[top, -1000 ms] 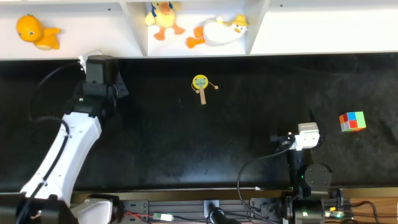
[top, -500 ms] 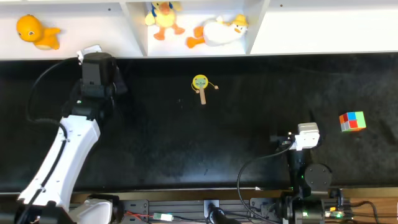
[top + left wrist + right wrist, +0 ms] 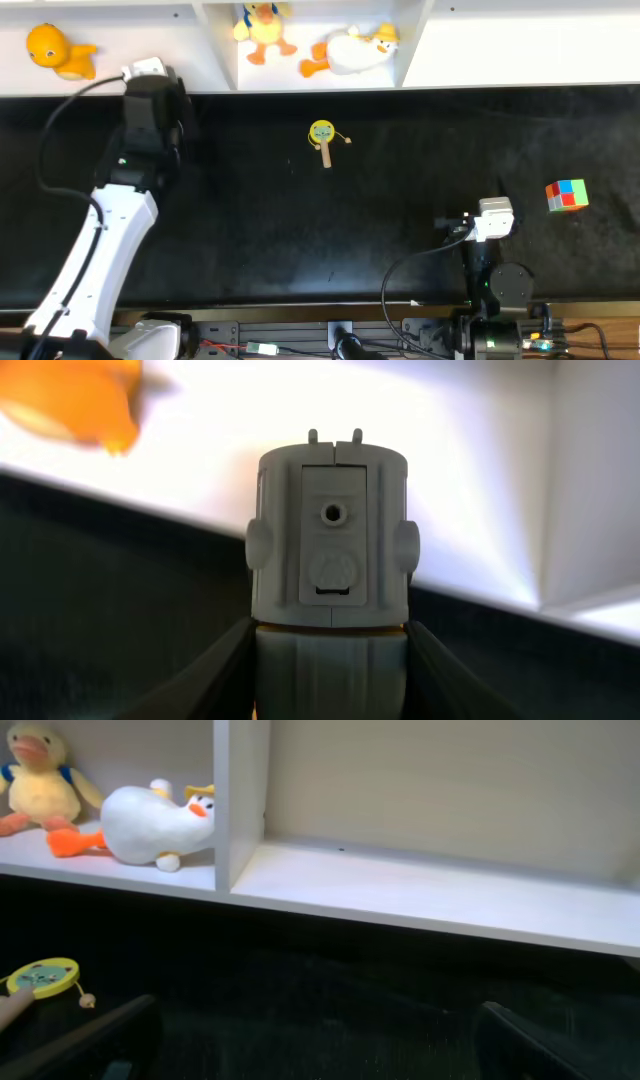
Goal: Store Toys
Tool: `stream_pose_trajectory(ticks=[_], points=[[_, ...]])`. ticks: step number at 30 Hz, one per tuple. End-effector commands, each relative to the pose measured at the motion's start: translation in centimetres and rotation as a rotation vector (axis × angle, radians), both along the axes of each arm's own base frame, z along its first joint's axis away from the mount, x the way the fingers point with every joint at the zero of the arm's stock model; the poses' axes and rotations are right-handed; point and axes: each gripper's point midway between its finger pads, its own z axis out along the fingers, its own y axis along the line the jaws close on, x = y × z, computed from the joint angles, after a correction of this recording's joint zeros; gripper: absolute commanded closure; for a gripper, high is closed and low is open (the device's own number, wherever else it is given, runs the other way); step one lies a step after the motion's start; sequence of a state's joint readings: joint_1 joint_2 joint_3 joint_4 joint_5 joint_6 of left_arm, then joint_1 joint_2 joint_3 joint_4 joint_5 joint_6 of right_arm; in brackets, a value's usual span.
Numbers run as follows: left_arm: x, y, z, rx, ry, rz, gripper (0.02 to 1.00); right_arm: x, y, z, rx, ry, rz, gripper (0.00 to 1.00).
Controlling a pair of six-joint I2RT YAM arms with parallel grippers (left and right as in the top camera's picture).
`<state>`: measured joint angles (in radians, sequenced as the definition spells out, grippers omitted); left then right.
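Observation:
My left gripper (image 3: 150, 80) is at the front edge of the white shelf's left compartment (image 3: 110, 75). It is shut on a grey cylindrical toy (image 3: 333, 540) that stands upright between its fingers (image 3: 215, 675). An orange duck (image 3: 60, 50) sits in that compartment, beside the gripper and apart from it, and its edge (image 3: 80, 400) appears in the left wrist view. A yellow rattle drum (image 3: 322, 135) lies on the black table mid-way. A coloured cube (image 3: 566, 195) lies at the right. My right gripper (image 3: 318, 1015) is open and holds nothing, high above the table's front.
The middle compartment holds a yellow plush duck (image 3: 262, 28) and a white plush duck (image 3: 350, 50). The right compartment (image 3: 430, 890) has a bare floor. A white divider (image 3: 240, 800) separates it from the ducks. The right arm (image 3: 490, 225) stands folded at the front right.
The left arm has moved up the view toward the shelf's left compartment, carrying the grey toy. The right arm has not moved.

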<state>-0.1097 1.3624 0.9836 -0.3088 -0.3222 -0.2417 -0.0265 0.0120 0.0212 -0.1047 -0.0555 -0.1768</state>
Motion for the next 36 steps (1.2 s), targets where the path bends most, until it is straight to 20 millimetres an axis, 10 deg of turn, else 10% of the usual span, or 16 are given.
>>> stream_pose_trajectory(ticks=[1, 36], points=[[1.8, 0.9, 2.5, 0.022, -0.045, -0.007, 0.792, 0.0, -0.1, 0.1, 0.001, -0.01, -0.005, 0.007], [8.6, 1.2, 1.1, -0.009, -0.024, -0.085, 0.796, 0.0, -0.1, 0.1, 0.001, -0.01, -0.005, 0.005]])
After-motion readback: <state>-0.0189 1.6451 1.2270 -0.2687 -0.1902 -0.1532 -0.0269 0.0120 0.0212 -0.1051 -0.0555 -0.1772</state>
